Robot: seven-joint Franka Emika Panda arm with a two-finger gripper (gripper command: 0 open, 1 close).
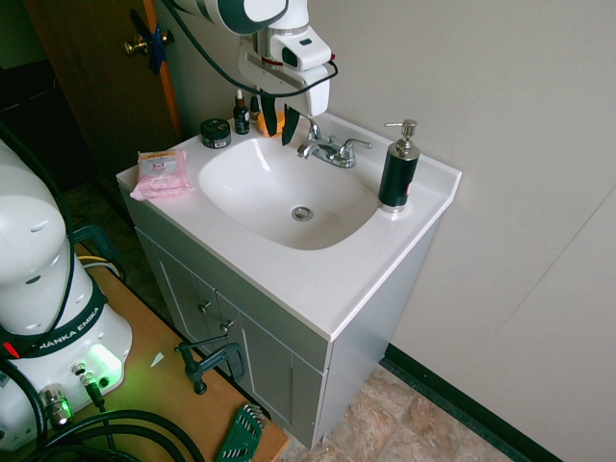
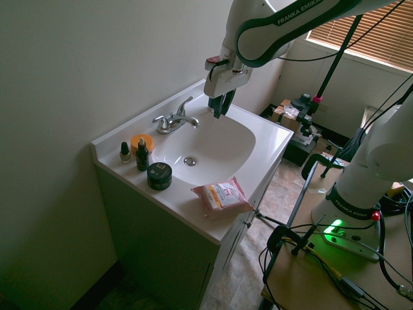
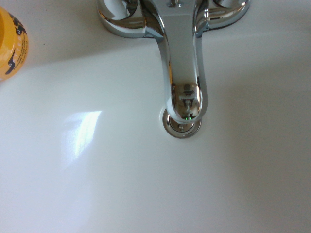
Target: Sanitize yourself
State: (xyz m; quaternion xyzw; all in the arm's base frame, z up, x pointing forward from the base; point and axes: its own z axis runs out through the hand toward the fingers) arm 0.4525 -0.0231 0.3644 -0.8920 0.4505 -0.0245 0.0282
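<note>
My white arm [image 2: 284, 26] reaches over the white sink [image 1: 241, 207] from above. Its gripper [image 1: 276, 121] [image 2: 220, 104] hangs pointing down, just in front of the chrome faucet [image 1: 327, 149] [image 2: 175, 121] and over the back of the basin. The two black fingers stand a little apart with nothing between them. The wrist view looks straight down on the faucet spout [image 3: 182, 73] and the drain [image 3: 181, 127] under it. A black pump bottle [image 1: 397, 168] with a silver top stands on the counter's corner, on the far side of the faucet from the gripper, untouched.
An orange jar [image 1: 270, 119] [image 2: 142, 142] [image 3: 12, 46], small dark bottles [image 1: 241, 114] [image 2: 142, 155] and a black jar [image 1: 215, 133] [image 2: 159, 175] stand on the counter beside the faucet. A pink wipes pack [image 1: 159, 173] [image 2: 219, 196] lies near the front edge. The wall runs right behind the faucet.
</note>
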